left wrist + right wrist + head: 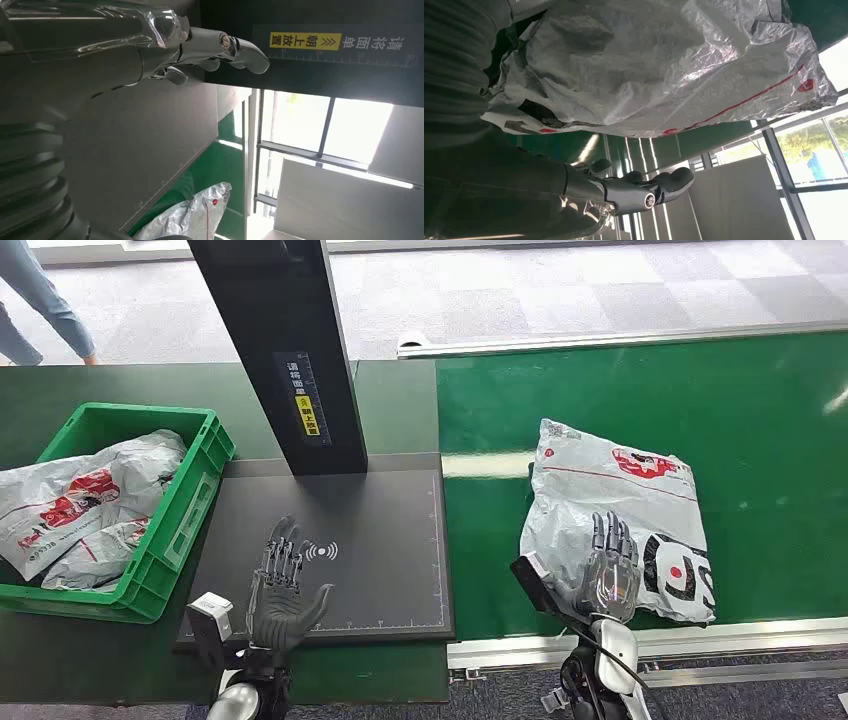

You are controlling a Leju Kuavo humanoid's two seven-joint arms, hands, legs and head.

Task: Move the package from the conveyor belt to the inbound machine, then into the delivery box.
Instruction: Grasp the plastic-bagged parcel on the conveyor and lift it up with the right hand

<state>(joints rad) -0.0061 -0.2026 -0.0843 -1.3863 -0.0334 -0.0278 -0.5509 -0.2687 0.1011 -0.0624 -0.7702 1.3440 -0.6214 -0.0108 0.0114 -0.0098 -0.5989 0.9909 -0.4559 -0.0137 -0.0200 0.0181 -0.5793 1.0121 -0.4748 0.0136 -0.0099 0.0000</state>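
A crumpled silver mailer package [612, 498] with red print lies on the green conveyor belt [700, 390] at the right. My right hand [611, 578] is spread over its near edge with straight fingers and grips nothing. In the right wrist view the package [664, 65] lies close by my extended right hand [594, 192]. My left hand [286, 585] is open, palm turned inward, over the dark scan plate of the inbound machine [390, 540], near its wireless mark. The left wrist view has my left hand [125, 55] above the plate [145, 135], with the package [190, 215] beyond.
The machine's black post [290, 350] rises at the back of the plate. A green delivery crate [205, 452] at the left holds similar silver packages [80, 502]. A person's legs [40, 300] stand at the far left. A metal rail [700, 638] edges the belt's near side.
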